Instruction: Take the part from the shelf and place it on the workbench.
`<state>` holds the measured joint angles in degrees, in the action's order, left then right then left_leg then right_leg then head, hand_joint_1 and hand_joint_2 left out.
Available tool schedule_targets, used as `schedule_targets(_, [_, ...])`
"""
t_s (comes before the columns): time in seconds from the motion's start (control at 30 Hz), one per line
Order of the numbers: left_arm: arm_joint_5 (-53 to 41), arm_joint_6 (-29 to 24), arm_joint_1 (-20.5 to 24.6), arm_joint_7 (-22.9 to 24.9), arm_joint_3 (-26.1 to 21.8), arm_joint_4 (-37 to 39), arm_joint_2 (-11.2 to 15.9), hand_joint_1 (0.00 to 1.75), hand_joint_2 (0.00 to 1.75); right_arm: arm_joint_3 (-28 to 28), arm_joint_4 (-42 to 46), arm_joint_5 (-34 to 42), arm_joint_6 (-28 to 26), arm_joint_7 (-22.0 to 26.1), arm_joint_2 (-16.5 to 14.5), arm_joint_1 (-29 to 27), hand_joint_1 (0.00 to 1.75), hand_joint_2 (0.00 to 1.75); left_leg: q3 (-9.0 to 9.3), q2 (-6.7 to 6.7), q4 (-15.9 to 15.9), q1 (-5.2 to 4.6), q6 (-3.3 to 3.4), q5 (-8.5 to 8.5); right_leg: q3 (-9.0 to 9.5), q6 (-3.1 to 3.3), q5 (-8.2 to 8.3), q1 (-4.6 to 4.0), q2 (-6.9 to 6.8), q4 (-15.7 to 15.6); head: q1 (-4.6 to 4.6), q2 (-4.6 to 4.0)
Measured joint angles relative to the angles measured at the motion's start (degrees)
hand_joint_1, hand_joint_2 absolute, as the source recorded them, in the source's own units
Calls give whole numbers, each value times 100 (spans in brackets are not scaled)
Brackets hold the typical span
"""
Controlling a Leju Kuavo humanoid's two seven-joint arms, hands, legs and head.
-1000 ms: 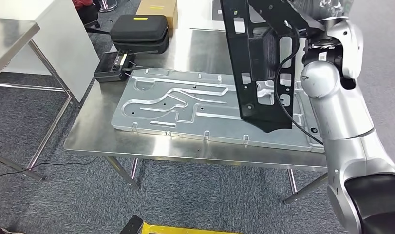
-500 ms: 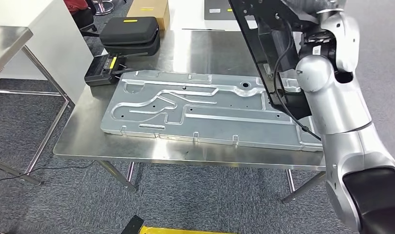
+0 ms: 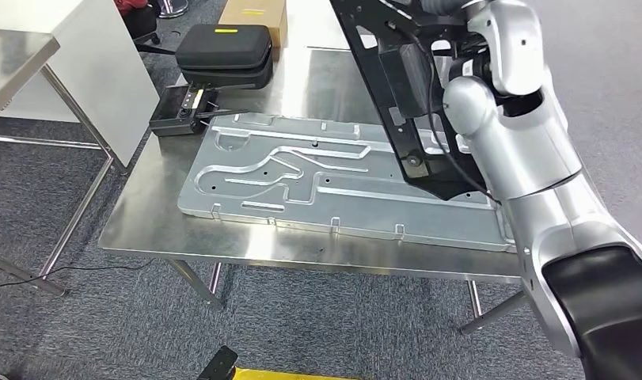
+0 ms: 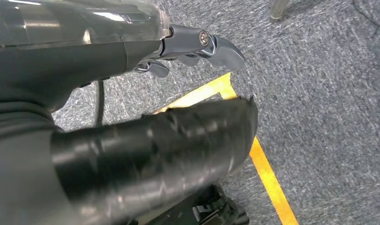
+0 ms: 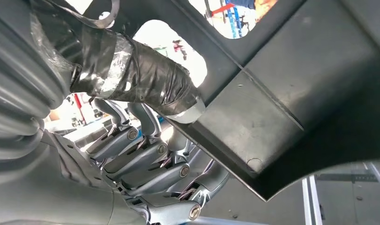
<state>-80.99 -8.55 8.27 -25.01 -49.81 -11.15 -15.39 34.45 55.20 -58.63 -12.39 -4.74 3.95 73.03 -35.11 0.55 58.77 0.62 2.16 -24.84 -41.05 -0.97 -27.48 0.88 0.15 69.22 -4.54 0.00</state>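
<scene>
The black part [image 3: 396,87] is held aloft in the right hand [image 5: 150,159] — thumb over one face, fingers curled behind an opening. Against the pictures of a second ago, the whole scene has shifted sideways and back, so the camera has moved; the part itself now leans further left, its lower tip over the right half of the pressed metal panel [image 3: 302,174], not touching it as far as can be judged. Placement appears close but not made.

The left hand [image 4: 197,44] hangs over grey carpet [image 4: 328,93], fingers partly curled, holding nothing.

The workbench [image 3: 151,214] is bare steel — it carries the panel, a black zip case [image 3: 226,51] and a small black device [image 3: 175,111]. A white table [image 3: 17,47] stands just left.
</scene>
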Motion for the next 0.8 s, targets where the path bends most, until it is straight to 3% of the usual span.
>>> schedule_targets(0.07, [-19, 12, 3, -2, 31, 0, -10, 0, 0, 53, -130, -54, -2, -21, -59, 72, 175, 175, -9, 7, 37, -15, -39, -35, 308, 39, 256, -22, -2, -657, 1, 0])
schedule_targets(0.1, [-22, 20, 5, -3, 52, 0, -14, 0, 0, 82, -218, -83, -2, -31, -92, 108, 175, 175, -19, 5, 48, -23, -63, -42, 386, 55, 290, -38, 1, -837, 3, -1])
schedule_targets(0.23, [-10, 35, 5, -1, 113, 0, -19, 0, 0, 143, -537, -201, -19, -50, -159, 160, 175, 175, -45, -4, 84, -35, -158, -96, 441, 147, 285, -32, 7, -951, 7, -1])
schedule_targets(0.3, [-3, 39, 6, 1, 126, 0, -19, 0, 0, 152, -667, -263, -48, -51, -189, 182, 175, 175, -204, -11, 466, -25, -215, -338, 473, 210, 301, -4, -2, -995, 10, -1])
schedule_targets(0.37, [-1, 48, 4, 3, 129, 0, -17, 0, 0, 170, -781, -348, -101, -53, -214, 191, 175, 175, -544, -17, 1212, -8, -258, -677, 482, 237, 296, -7, -2, -999, 11, -2])
schedule_targets(0.43, [-4, 64, -1, 12, 132, 0, -15, 0, 0, 211, -902, -512, -175, -87, -224, 181, 175, 175, -795, -18, 1669, 3, -278, -769, 486, 242, 289, -11, -1, -992, 11, -1])
schedule_targets(0.47, [-7, 73, -3, 17, 136, 0, -15, 0, 0, 237, -950, -630, -219, -124, -225, 176, 175, 175, -777, -19, 1587, 6, -280, -653, 489, 238, 284, -10, 1, -986, 12, -1])
schedule_targets(0.53, [-16, 91, -1, 28, 150, 0, -14, 0, 0, 300, -1016, -914, -338, -222, -227, 176, 175, 175, -463, -22, 862, 13, -267, -239, 502, 215, 259, -6, 6, -965, 11, -1])
schedule_targets(0.6, [-26, 106, 6, 39, 179, 0, -14, 0, 0, 378, -1063, -1189, -446, -310, -234, 185, 175, 175, -146, -18, 215, -1, -236, -15, 500, 171, 239, -21, 16, -942, 11, -1])
schedule_targets(0.73, [-55, 130, 8, 58, 243, 0, -16, 0, 0, 590, -1153, -1684, -512, -440, -272, 160, 175, 175, -58, -9, 30, -13, -128, 11, 493, 61, 235, -29, 19, -951, 9, 0])
schedule_targets(0.8, [-62, 133, 18, 69, 264, 0, -17, 0, 0, 711, -1198, -1999, -500, -476, -286, 148, 175, 175, -39, -14, -9, 2, -53, 36, 384, 15, 62, -18, 10, -699, 8, -1])
